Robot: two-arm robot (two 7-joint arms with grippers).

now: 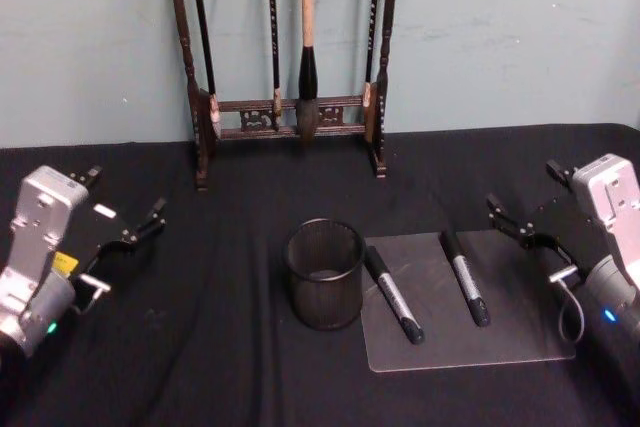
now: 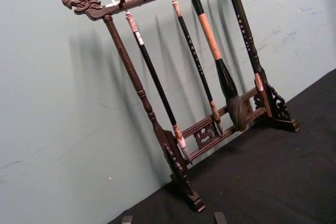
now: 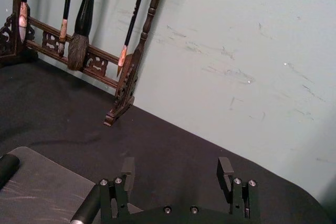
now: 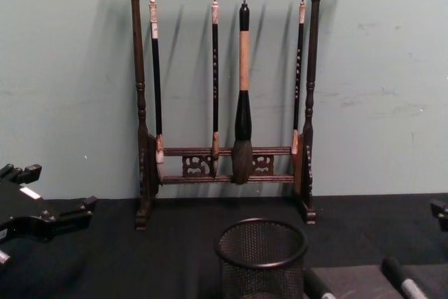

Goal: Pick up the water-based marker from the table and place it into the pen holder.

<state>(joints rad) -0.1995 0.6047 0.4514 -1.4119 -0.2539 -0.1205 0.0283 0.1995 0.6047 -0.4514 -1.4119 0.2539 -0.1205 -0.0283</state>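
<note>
**Markers flat on mat, claws open**

A left marker (image 1: 393,295) and a right marker (image 1: 465,278) are laid on a grey mat (image 1: 470,342) just right of the pen holder (image 1: 323,272); the left gripper (image 1: 120,202) and right gripper (image 1: 527,192) are held wide open, empty, at either side.

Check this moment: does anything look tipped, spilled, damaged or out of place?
Nothing stands out. The pen holder stands upright, two markers lie flat on the clear mat beside it, four brushes hang straight in the brush rack, and the left gripper and right gripper sit open at either side, touching nothing.
</note>
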